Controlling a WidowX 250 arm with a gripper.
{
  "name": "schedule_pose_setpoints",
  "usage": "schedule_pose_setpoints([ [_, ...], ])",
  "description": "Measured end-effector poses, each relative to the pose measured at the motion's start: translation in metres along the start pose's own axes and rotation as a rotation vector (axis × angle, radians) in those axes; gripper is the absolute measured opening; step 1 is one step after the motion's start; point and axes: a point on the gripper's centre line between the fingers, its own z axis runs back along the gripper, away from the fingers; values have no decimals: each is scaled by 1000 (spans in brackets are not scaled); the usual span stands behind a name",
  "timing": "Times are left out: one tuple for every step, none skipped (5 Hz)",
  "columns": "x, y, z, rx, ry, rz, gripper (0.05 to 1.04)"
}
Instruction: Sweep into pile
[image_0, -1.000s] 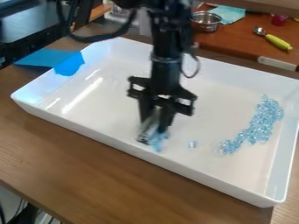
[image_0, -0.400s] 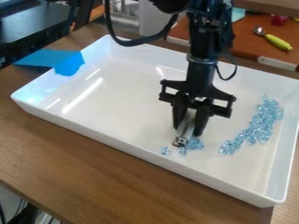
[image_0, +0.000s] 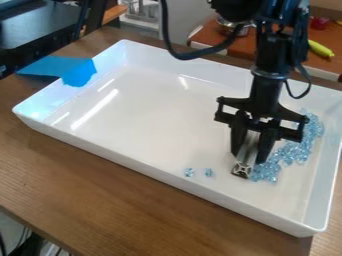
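The black gripper (image_0: 252, 152) hangs over the right half of the white tray (image_0: 147, 110), shut on a silver metal bar (image_0: 246, 156) whose lower end is down near the tray floor. Light blue beads (image_0: 294, 152) lie in a band along the tray's right side, and the bar's right side is up against the band's lower end. The gripper hides part of the band. Two small bits of beads, a left one (image_0: 189, 172) and a right one (image_0: 209, 172), lie apart from it, left of the bar by the front wall.
Raised walls ring the tray, which stands on a brown wooden table (image_0: 100, 200). Blue tape (image_0: 79, 72) covers part of its left rim. Behind it, an orange-brown surface (image_0: 320, 62) holds a metal bowl (image_0: 234, 26) and a yellow-green handle (image_0: 320, 48).
The gripper and bar have moved right across the tray. Beads that were by the bar now join the band's lower end, while two small bits stay behind on the left.
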Motion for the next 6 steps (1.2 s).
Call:
schedule_pose_setpoints([
  [4, -21, 2, -22, 23, -6, 379],
  [-1, -23, 3, -33, 50, -16, 379],
  [-5, 8, 15, -46, 64, 4, 379],
  [-4, 55, 35, -43, 27, 62, 379],
  [-11, 81, 46, -35, -2, 44, 379],
  [-16, 97, 33, 46, -16, 38, 379],
])
